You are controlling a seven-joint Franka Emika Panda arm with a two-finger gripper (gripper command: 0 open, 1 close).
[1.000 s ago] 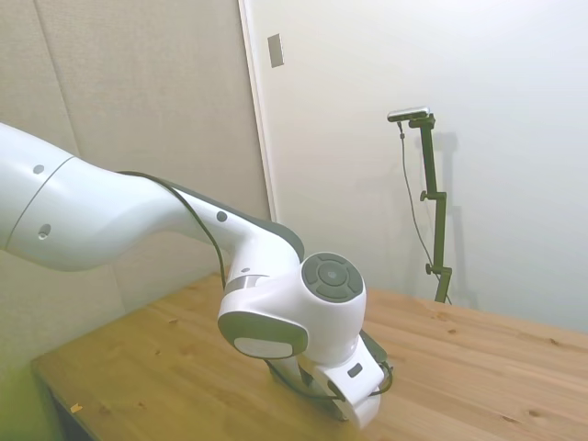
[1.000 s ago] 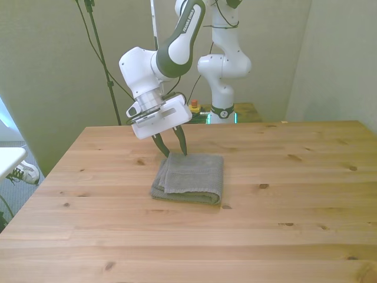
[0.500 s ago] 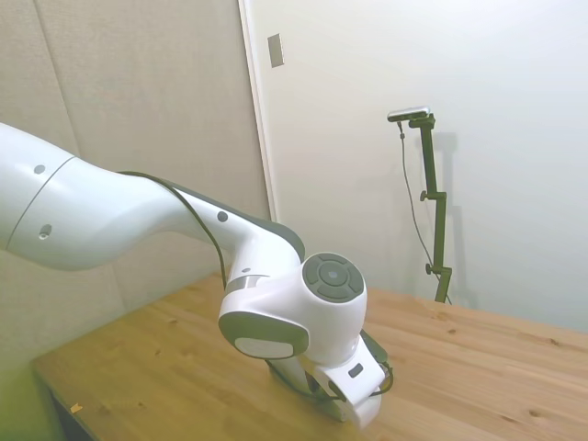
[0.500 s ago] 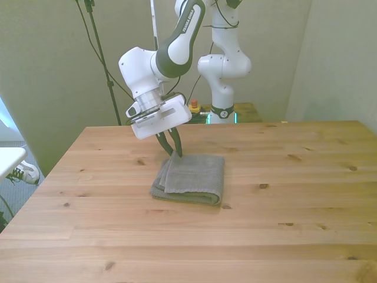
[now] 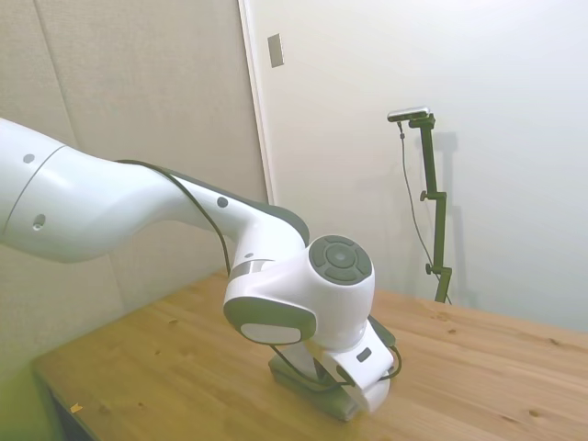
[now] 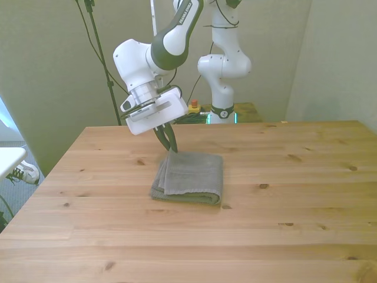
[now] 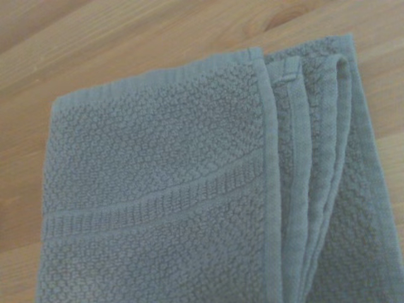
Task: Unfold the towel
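The grey folded towel (image 6: 191, 177) lies on the wooden table (image 6: 283, 194), a little toward the front view's left of its middle. My gripper (image 6: 170, 146) is shut on the towel's far corner at the front view's left, and that corner is pulled slightly up off the table. In the side view the arm's wrist hides the fingers; only a strip of the towel (image 5: 296, 378) shows beneath it. The wrist view is filled by the towel (image 7: 164, 202), with its layered edges (image 7: 297, 145) stacked along one side.
Bare wooden table surrounds the towel on all sides, with the widest stretch toward the front view's right (image 6: 306, 171). The base of my white robot arm (image 6: 224, 65) stands behind the table's far edge.
The fingers, open over the towel's far corner a second ago, have shut on it. The hand has since risen and shifted toward the front view's left, lifting that corner.
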